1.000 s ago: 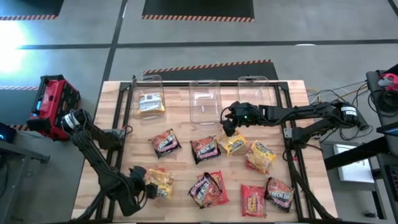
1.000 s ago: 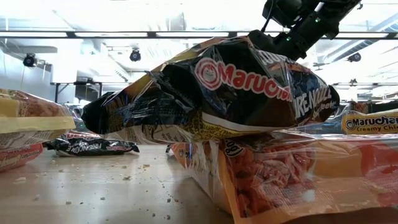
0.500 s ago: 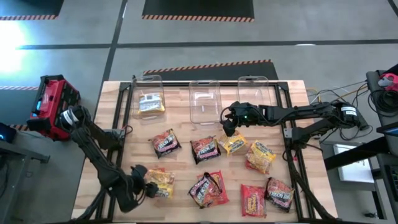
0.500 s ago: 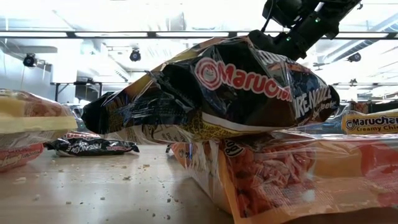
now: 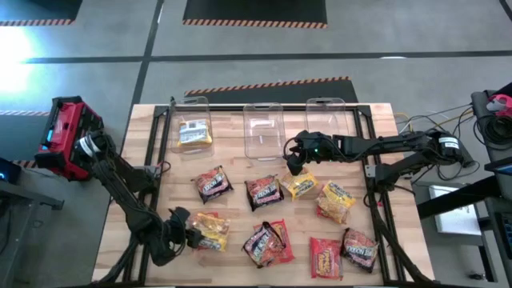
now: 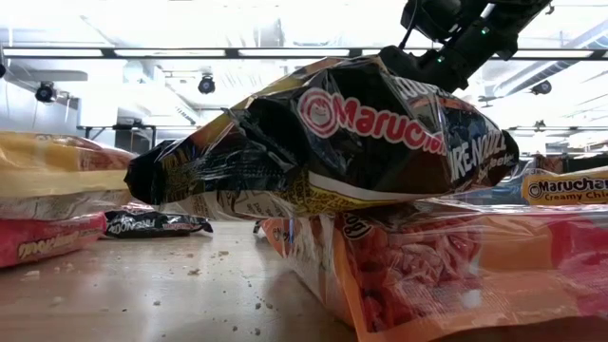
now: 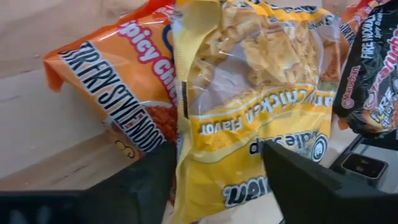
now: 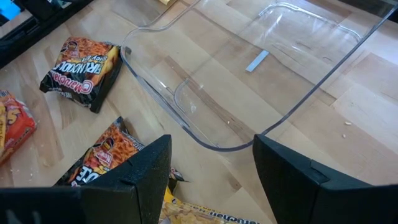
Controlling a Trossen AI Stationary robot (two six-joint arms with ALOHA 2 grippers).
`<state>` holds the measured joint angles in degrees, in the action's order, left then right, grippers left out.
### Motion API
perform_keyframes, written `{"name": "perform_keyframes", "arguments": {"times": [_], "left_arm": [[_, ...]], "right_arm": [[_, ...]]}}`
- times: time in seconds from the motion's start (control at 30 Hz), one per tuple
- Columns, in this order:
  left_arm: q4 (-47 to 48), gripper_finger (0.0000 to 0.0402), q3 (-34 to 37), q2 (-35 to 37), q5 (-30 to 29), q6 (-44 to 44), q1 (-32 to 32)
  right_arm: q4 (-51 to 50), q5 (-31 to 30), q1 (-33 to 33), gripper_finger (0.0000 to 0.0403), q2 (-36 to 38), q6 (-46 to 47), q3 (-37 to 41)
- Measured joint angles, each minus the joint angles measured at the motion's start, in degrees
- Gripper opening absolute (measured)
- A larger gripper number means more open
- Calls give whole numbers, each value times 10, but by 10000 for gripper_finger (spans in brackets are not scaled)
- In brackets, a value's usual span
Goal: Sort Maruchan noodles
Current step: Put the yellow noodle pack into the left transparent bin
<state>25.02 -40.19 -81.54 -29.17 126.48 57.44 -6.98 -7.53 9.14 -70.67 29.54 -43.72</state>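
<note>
Closing my left gripper (image 7: 214, 171) around the yellow packet (image 7: 255, 99) at the table's (image 5: 152, 216) near-left corner, fingers either side of it; whether they've pinched yet, can't tell. Light, crinkly, slippery film over a brittle noodle block, so grab across the flat body, not the loose edge. My right gripper (image 8: 208, 177) hangs spread near the middle clear bin (image 8: 249, 81), holding nothing.

A dark Maruchan packet (image 6: 332, 142) (crumpled) rests atop an orange packet (image 6: 446, 271).
</note>
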Motion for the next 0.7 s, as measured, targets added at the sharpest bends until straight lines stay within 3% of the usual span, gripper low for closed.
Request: {"name": "perform_keyframes", "arguments": {"times": [0.33,0.5,0.7], "left_arm": [[0,76,-3,11,1,-17,4],[1,45,-3,29,1,-30,5],[5,38,-3,53,-20,-61,5]], "right_arm": [[0,0,0,215,0,0,0],[0,0,0,215,0,0,0],[0,0,0,215,0,0,0]]}}
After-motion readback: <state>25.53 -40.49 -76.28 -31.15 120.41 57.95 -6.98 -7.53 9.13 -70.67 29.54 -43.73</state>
